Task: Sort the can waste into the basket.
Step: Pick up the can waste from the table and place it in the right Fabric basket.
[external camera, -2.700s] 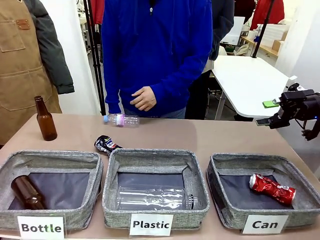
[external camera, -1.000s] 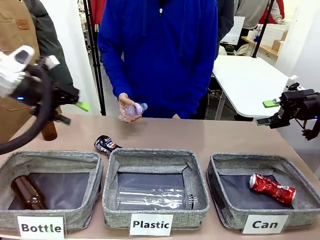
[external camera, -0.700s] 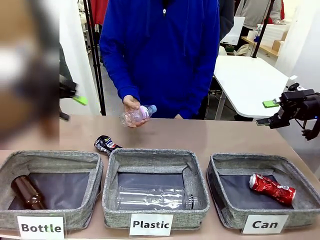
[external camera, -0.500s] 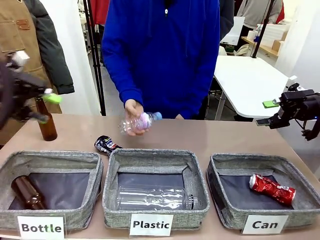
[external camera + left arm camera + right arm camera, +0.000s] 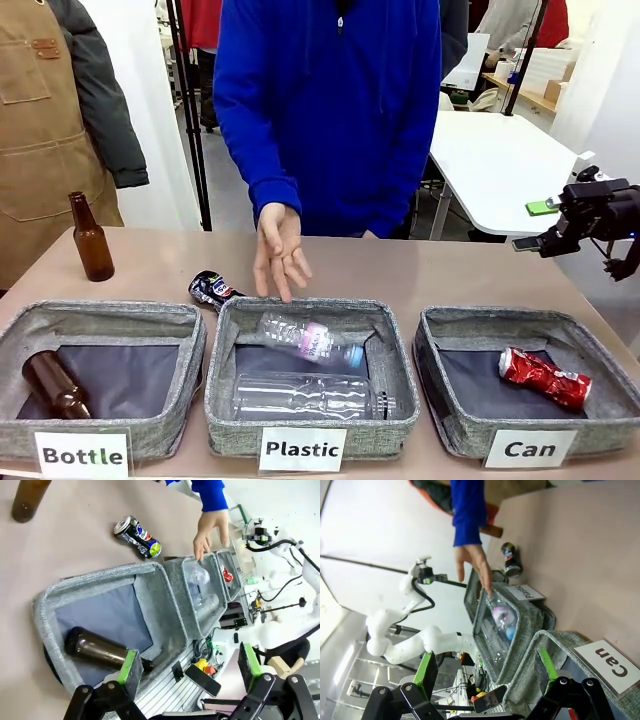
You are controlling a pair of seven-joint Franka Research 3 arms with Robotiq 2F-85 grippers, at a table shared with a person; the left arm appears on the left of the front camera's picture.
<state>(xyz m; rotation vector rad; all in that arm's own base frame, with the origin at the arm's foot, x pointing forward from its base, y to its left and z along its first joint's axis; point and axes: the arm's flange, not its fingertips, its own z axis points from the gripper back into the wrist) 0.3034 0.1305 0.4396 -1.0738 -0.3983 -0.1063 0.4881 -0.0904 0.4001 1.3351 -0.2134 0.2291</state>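
A red crushed can (image 5: 545,378) lies inside the grey "Can" basket (image 5: 455,425) at the front right. A black crushed can (image 5: 214,289) lies on the table behind the gap between the "Bottle" and "Plastic" baskets. In the left wrist view the black can (image 5: 137,530) sits well beyond my left gripper (image 5: 190,662), which is open and holds nothing above the "Bottle" basket's near end. My right gripper (image 5: 535,226) hangs open and holding nothing past the table's right edge. In its wrist view the right gripper (image 5: 486,667) looks over the "Can" basket (image 5: 545,645) toward the black can (image 5: 511,565).
A person's hand (image 5: 280,255) hovers over the "Plastic" basket (image 5: 300,305), where a small pink-labelled bottle (image 5: 312,342) lies on a larger clear one. The "Bottle" basket (image 5: 100,318) holds a brown bottle (image 5: 50,385); another brown bottle (image 5: 90,240) stands at the far left.
The person has dropped the small plastic bottle into the "Plastic" basket. My left arm, which swept across the left of the front view, has left it. The right arm has not moved.
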